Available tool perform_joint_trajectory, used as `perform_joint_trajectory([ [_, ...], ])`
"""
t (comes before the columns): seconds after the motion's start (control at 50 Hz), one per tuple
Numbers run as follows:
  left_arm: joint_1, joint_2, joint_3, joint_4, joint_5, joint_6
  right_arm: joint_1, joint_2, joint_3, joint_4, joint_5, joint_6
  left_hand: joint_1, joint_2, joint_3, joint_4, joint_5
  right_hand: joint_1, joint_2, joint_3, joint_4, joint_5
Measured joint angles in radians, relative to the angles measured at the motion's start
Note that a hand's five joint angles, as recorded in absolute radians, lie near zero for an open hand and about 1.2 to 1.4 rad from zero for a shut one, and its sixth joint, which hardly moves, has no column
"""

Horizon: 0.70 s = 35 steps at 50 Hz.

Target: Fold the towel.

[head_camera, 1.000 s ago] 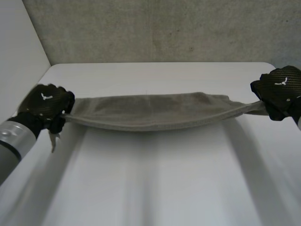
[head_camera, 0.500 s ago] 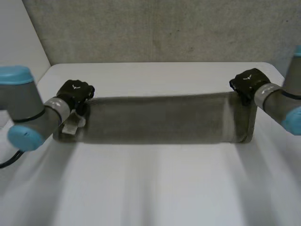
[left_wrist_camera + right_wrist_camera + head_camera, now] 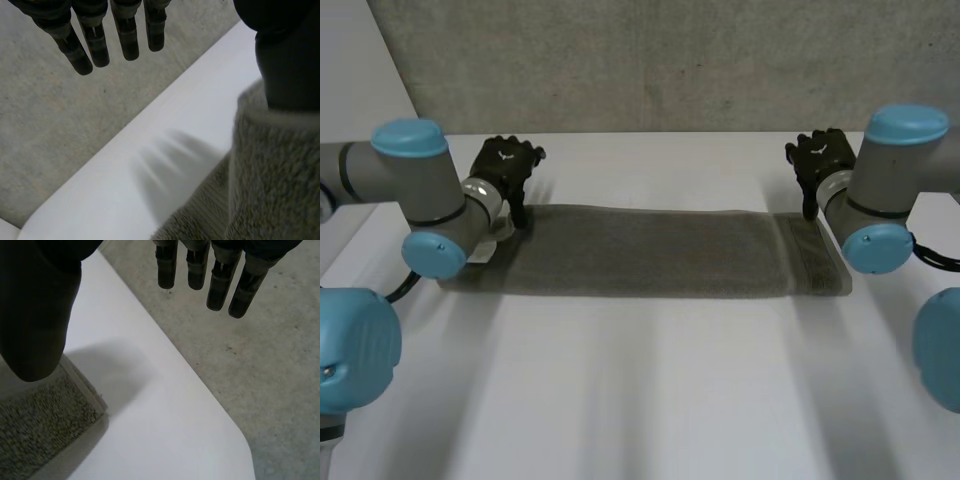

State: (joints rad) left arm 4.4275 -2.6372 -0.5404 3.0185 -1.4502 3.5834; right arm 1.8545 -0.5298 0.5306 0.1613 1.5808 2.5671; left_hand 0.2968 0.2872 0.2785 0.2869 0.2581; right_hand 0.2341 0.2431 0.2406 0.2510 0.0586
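The grey towel lies flat on the white table as a long folded strip running left to right. My left hand hovers at the towel's far left corner, fingers straight and spread away from the thumb, which rests against the towel's edge. At the far right corner is my right hand, its fingers straight and the thumb just above the towel's hemmed corner. Neither hand grips the cloth.
A grey concrete wall stands just behind the table's far edge, close to both hands. Both forearms with blue caps reach in from the sides. Bare white tabletop stretches in front of the towel.
The towel, held stretched in the air between both shut hands, has been carried away from me and laid on the table. Both hands have opened and let go.
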Motion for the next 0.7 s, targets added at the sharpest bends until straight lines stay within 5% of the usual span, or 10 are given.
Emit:
perform_joint_trajectory([
  [0.2,0.008,0.235,-0.275,-0.039,-0.036,-0.002,-0.017,-0.320,0.433,-0.012,-0.054,0.096,0.000,0.000,0.000,0.000,0.002,-0.003,-0.002,0.000,0.000,0.000],
  [0.34,0.027,0.451,-0.618,0.071,-0.033,-0.009,-0.047,-0.468,0.748,-0.048,-0.126,0.077,0.000,0.000,0.000,0.000,0.002,-0.004,-0.003,0.000,0.000,0.000],
  [0.52,0.050,0.612,-0.902,0.282,-0.030,-0.012,-0.082,-0.456,0.911,-0.185,-0.154,0.022,0.000,0.000,0.000,0.000,0.000,0.100,0.088,0.087,0.079,0.106],
  [0.7,0.067,0.620,-0.939,0.317,-0.029,-0.010,-0.083,-0.359,0.877,-0.225,-0.138,-0.021,0.000,0.000,0.000,0.000,0.000,0.243,0.233,0.238,0.230,0.255],
])
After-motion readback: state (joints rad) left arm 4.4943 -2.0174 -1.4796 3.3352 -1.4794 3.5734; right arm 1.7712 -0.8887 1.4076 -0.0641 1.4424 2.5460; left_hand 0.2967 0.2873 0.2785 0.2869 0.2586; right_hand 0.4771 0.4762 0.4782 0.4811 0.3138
